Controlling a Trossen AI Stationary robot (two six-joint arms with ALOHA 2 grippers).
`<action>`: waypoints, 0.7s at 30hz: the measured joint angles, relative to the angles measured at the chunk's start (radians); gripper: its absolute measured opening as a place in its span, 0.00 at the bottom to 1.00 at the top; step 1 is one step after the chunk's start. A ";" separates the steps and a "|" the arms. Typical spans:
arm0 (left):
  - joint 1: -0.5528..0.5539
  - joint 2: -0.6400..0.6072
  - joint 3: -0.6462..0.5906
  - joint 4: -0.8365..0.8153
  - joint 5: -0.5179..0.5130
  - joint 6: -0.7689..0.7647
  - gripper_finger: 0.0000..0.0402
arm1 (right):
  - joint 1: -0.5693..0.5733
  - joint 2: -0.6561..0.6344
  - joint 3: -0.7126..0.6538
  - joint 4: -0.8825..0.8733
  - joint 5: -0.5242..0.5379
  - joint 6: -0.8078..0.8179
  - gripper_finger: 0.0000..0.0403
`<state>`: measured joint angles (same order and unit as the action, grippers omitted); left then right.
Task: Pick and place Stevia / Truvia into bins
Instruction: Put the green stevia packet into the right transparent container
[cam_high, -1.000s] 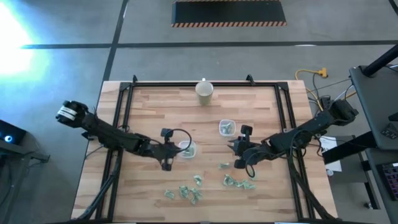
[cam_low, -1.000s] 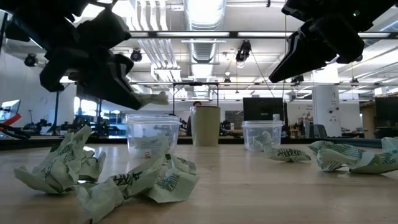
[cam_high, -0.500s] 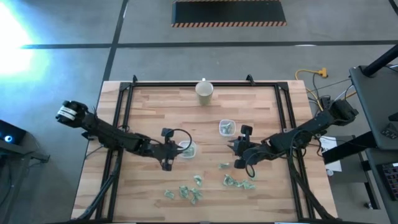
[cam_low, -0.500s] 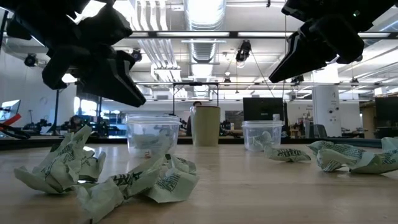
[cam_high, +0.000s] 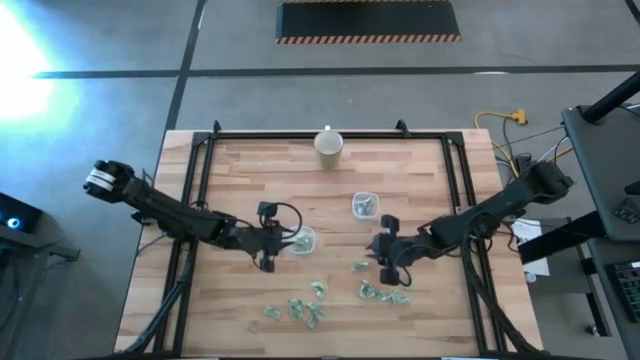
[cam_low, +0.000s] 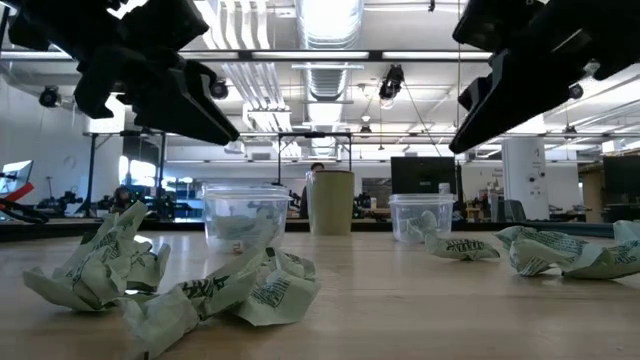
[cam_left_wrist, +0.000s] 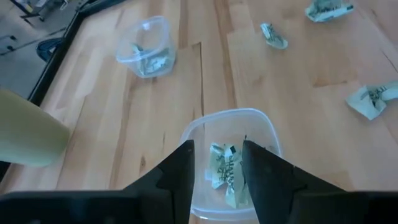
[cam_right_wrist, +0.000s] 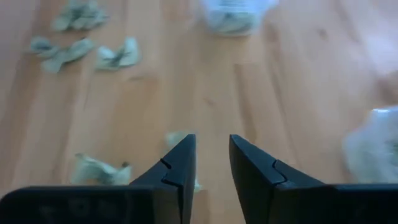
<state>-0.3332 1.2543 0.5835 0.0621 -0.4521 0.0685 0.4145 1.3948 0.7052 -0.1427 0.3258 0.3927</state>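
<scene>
Left wrist view: the left claw (cam_left_wrist: 216, 163) hangs released and empty over a bin (cam_left_wrist: 231, 155) that holds a few packets (cam_left_wrist: 222, 169), its fingers (cam_left_wrist: 180, 171) parted with the bin's mouth showing between them. High view: that claw (cam_high: 281, 240) sits just at 9 o'clock of the bin (cam_high: 300, 241), near the tabletop's (cam_high: 250, 170) middle. The right claw (cam_high: 381, 250), at 3 o'clock of it, is also released and holds nothing, with one packet (cam_high: 359, 266) just at its 7 o'clock and more (cam_high: 384, 292) at 6. A second bin (cam_high: 364, 205) lies at 12 o'clock of the right claw. A loose pile (cam_high: 298, 306) lies at 6 o'clock of the first bin. A cup (cam_high: 329, 146) stands at the far edge.
</scene>
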 joint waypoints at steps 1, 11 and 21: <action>0.000 -0.005 0.000 0.000 0.000 0.000 0.29 | 0.000 0.012 0.000 0.011 -0.015 -0.004 0.22; -0.001 -0.014 -0.001 -0.007 0.000 -0.002 0.29 | 0.000 0.144 0.000 0.059 -0.093 0.020 0.25; -0.001 -0.014 -0.001 -0.020 0.000 -0.003 0.29 | 0.000 0.248 0.005 0.138 -0.099 0.008 0.25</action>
<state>-0.3340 1.2400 0.5823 0.0418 -0.4517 0.0658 0.4141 1.6428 0.7101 -0.0044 0.2269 0.4002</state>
